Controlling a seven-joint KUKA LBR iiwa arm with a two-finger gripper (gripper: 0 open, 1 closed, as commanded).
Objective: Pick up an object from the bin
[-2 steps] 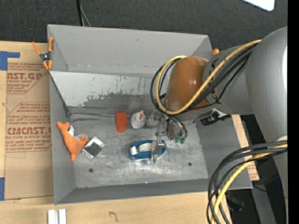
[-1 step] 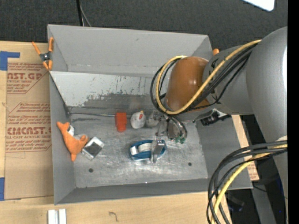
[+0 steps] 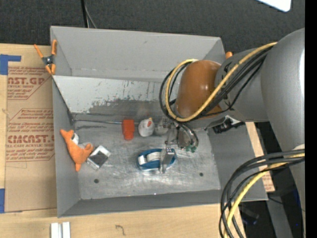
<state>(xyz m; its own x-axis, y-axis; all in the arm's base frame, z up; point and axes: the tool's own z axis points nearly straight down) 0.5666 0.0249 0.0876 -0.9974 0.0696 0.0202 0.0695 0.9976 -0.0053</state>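
My gripper (image 3: 169, 158) is low in the bin, right of the middle, at the right end of a blue and white tape dispenser (image 3: 150, 160) that lies on the floor. It touches or overlaps that end, and the dispenser's right edge is hidden behind it. A small white round thing with a red patch (image 3: 145, 127) and a greyish lump (image 3: 161, 128) lie just behind the gripper. A red-orange cylinder (image 3: 128, 129) stands to their left.
An orange toy animal (image 3: 75, 148) lies at the left wall, with a small silver and black square thing (image 3: 98, 157) beside it. The arm, with its orange cover and yellow cables, hangs over the bin's right side.
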